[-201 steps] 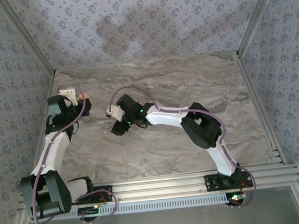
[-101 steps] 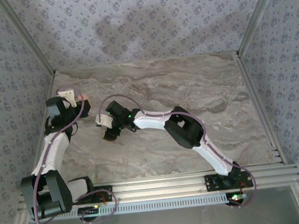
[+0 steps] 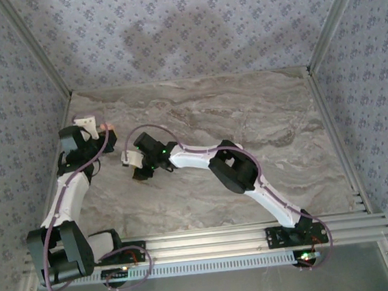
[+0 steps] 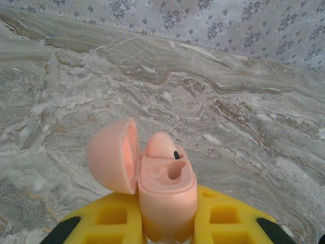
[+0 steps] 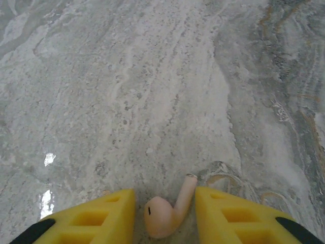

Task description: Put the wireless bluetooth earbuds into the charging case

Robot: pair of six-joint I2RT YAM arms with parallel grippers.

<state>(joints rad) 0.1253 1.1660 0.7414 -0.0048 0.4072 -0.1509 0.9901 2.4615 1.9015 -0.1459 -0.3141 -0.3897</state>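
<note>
In the left wrist view my left gripper [image 4: 166,209] is shut on the salmon-pink charging case [image 4: 167,190], held upright between the yellow fingers. Its lid [image 4: 112,155] hangs open to the left. One pink earbud [image 4: 161,145] sits in the far slot and the near slot is hollow. In the top view the case [image 3: 108,127] shows at the left gripper [image 3: 106,137], far left. A second pink earbud [image 5: 161,216] lies on the marble between the fingers of my right gripper [image 5: 165,197]. The right finger touches its stem and a small gap stays at the left finger. The right gripper [image 3: 139,173] is low over the table.
The marble tabletop [image 3: 248,133] stretches open to the right and back. Patterned walls [image 3: 190,29] with metal corner posts close it in at the back and sides. The two grippers sit close together at the left, with the right arm [image 3: 216,164] stretched across the middle.
My right arm has swung left and down toward the left gripper, and its jaws have narrowed around the loose earbud. The left arm has stayed almost still with the case.
</note>
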